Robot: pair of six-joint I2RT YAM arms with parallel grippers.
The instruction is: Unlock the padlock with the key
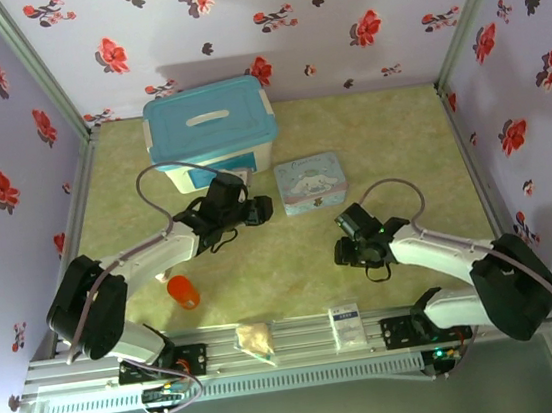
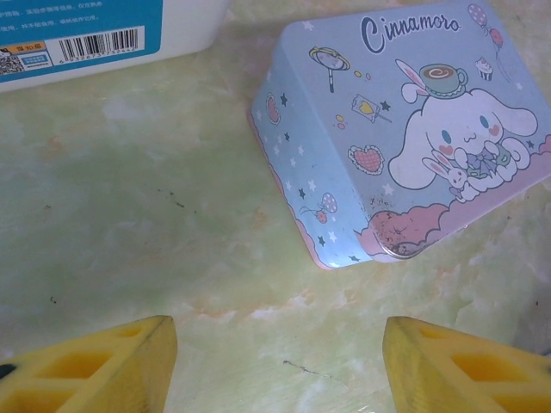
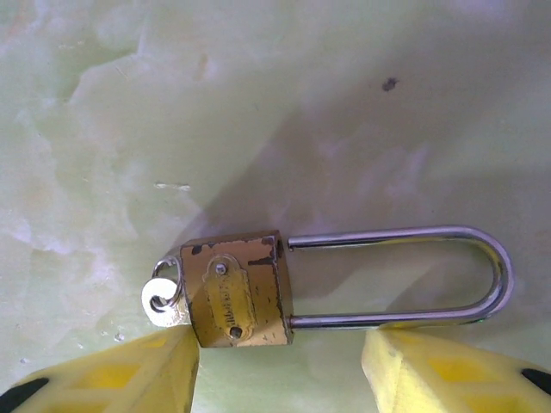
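The brass padlock [image 3: 237, 288] lies flat on the green table, its long silvery shackle [image 3: 482, 258] pointing right. The upper shackle leg ends just outside the body, leaving a small gap. The key [image 3: 157, 301], a small silvery head on a ring, sticks out of the body's left end. My right gripper [image 3: 280, 348] is open, its yellow fingertips [image 3: 164, 361] just short of the lock, one near the key corner, the other by the lower shackle leg. The right gripper [image 1: 346, 249] covers the lock from above. My left gripper [image 2: 275, 344] is open over bare table, holding nothing.
A pale blue cartoon tin [image 2: 405, 129] lies just beyond the left gripper [image 1: 256, 210]. Behind it is a white box with a blue lid [image 1: 208, 129]. An orange cup [image 1: 183, 291] stands near the left arm. A small bag [image 1: 256, 338] and a white sachet [image 1: 345, 321] rest on the front rail.
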